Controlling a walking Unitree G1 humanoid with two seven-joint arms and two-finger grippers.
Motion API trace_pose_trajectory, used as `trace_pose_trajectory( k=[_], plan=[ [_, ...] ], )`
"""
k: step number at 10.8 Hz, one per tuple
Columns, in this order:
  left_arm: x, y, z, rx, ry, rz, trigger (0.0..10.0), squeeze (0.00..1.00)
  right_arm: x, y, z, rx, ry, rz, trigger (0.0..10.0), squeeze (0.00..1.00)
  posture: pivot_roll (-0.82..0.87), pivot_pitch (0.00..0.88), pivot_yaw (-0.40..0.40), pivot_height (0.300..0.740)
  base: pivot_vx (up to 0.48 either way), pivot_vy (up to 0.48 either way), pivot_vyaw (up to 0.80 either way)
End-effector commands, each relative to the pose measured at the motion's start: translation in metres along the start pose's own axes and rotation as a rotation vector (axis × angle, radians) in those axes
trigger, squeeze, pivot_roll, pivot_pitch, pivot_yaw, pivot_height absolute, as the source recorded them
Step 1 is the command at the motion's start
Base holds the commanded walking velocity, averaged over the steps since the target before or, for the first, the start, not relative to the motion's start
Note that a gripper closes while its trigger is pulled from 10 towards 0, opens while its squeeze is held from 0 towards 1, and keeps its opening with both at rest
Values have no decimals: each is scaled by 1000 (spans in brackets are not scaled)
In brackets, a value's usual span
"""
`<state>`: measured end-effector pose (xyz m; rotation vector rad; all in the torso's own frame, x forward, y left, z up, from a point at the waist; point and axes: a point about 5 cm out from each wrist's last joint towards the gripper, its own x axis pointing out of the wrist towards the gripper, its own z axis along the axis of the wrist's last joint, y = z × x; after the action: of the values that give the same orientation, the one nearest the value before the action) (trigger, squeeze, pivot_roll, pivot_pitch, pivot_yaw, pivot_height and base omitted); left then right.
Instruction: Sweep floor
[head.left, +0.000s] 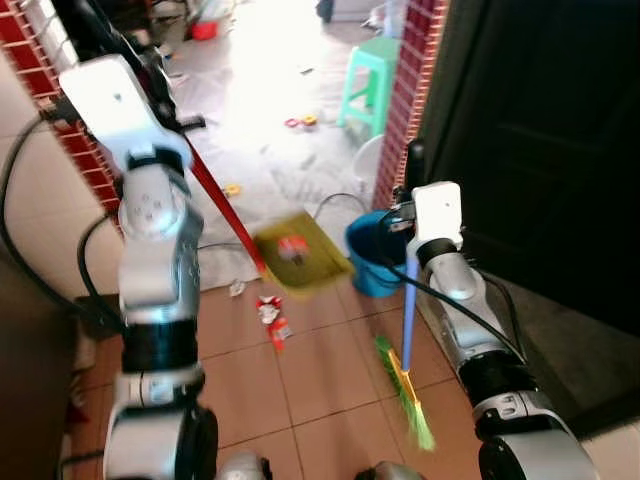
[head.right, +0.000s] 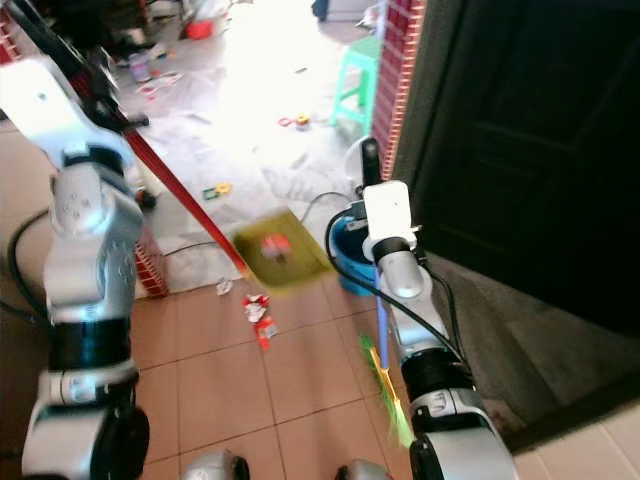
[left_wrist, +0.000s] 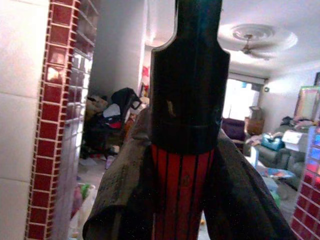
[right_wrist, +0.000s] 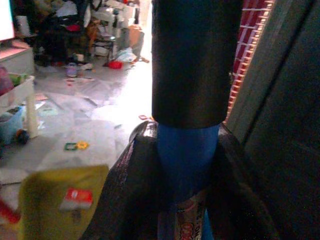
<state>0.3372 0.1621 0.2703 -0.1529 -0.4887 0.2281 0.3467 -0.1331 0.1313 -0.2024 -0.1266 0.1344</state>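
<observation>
— Since both arms are busy, what does each gripper hold?

— The left gripper (left_wrist: 185, 150) is clamped round the red handle (head.left: 222, 205) of the dustpan; the right gripper (right_wrist: 186, 165) is closed on the blue handle (head.left: 409, 315) of the broom.

— Where do the tools sit?

— The yellow dustpan (head.left: 300, 253) hangs above the tiled floor (head.left: 320, 370) with a red-and-white scrap (head.left: 291, 247) on it, near a blue bucket (head.left: 372, 258). The broom's green bristles (head.left: 408, 392) rest on the tiles by the right arm.

— Which step is this?

— Emptying, I'd judge, though more red litter (head.left: 272, 315) lies on the floor just below the pan. Next the pan must go over the blue bucket and tip its scrap in.

— How do the tools lie?

— The red handle slants from upper left down to the pan; the blue handle stands almost upright, bristles trailing towards the robot.
</observation>
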Motion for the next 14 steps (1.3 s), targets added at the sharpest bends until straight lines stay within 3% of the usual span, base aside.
trace_pose_trajectory(
  k=[1, 3, 5, 14],
  plan=[
    [6, -6, 17, -26, -96, -13, 10000, 0, 3, 0, 8, -8, -33, 4, 10000, 0, -69, 0, 45, 740, 0, 0, 0],
    [6, -15, 13, -50, -83, -46, 10000, 0, 2, -3, 8, 0, -34, -9, 10000, 0, -74, 0, 50, 740, 0, 0, 0],
    [5, -18, 11, -36, -80, -56, 10000, 0, 0, -3, 7, -2, -30, -9, 10000, 0, -79, 0, 53, 740, 278, 0, -800],
    [2, -18, 4, -44, -81, -76, 10000, 0, 2, 0, 8, -3, -38, -5, 10000, 0, -80, 0, 50, 740, 444, 0, 0]
  ],
)
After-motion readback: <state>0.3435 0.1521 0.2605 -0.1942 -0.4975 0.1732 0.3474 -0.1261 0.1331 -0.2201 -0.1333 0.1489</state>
